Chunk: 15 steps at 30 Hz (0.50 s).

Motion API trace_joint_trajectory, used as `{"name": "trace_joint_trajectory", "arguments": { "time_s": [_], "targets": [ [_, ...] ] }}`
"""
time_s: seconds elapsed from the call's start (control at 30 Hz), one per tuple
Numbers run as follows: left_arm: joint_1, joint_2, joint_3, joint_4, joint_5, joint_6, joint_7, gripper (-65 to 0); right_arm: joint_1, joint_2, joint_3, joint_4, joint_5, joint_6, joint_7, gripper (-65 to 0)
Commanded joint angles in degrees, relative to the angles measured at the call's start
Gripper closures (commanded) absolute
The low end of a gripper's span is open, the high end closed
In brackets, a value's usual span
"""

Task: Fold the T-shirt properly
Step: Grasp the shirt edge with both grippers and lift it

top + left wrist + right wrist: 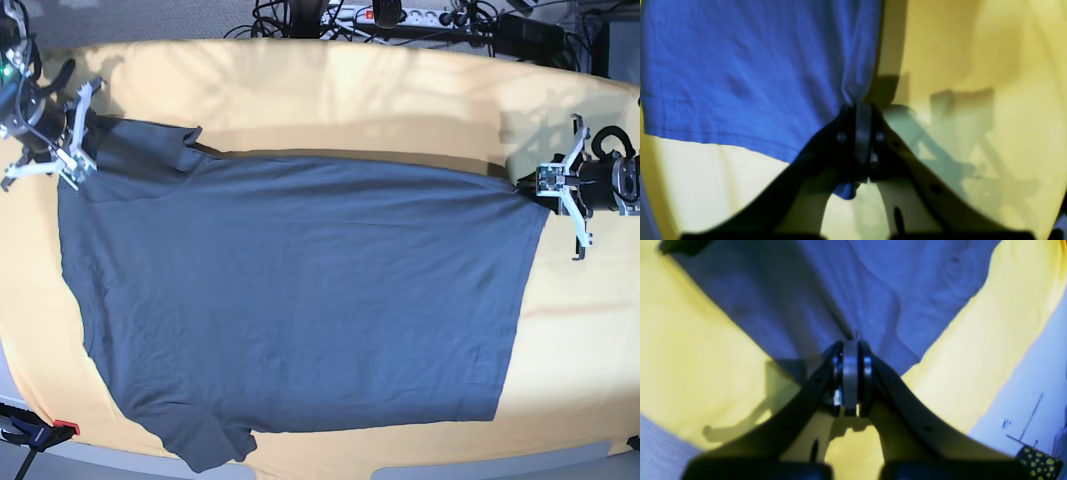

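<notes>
The dark blue-grey T-shirt is held up by its far edge over the yellow-orange cloth, collar end to the left and hem to the right. My left gripper is at the far right of the base view, shut on the shirt's upper hem corner. In the left wrist view the jaws pinch a bunched edge of the blue fabric. My right gripper is at the upper left, shut on the shirt by the upper sleeve. In the right wrist view the jaws clamp a fold of the shirt.
The yellow-orange cloth covers the table under the shirt and also shows in the right wrist view. Cables and a power strip lie past the back edge. A red-handled clamp sits at the front left corner. Bare grey tabletop borders the cloth.
</notes>
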Motion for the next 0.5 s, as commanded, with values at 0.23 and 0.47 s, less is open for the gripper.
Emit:
{"name": "trace_joint_trajectory", "arguments": {
  "time_s": [0.23,0.47],
  "targets": [
    [2.36,-5.18,-0.68,4.02,-0.66,-0.06,-0.13,0.0,-10.80,0.76,10.54,1.79,5.31,1.75,0.48,0.0],
    [8.31,-9.77,-0.68,12.55,-1.05,-0.06,8.55,0.0,-17.33,0.76,14.03,1.81,5.29,2.86,0.44,0.0]
  ]
}}
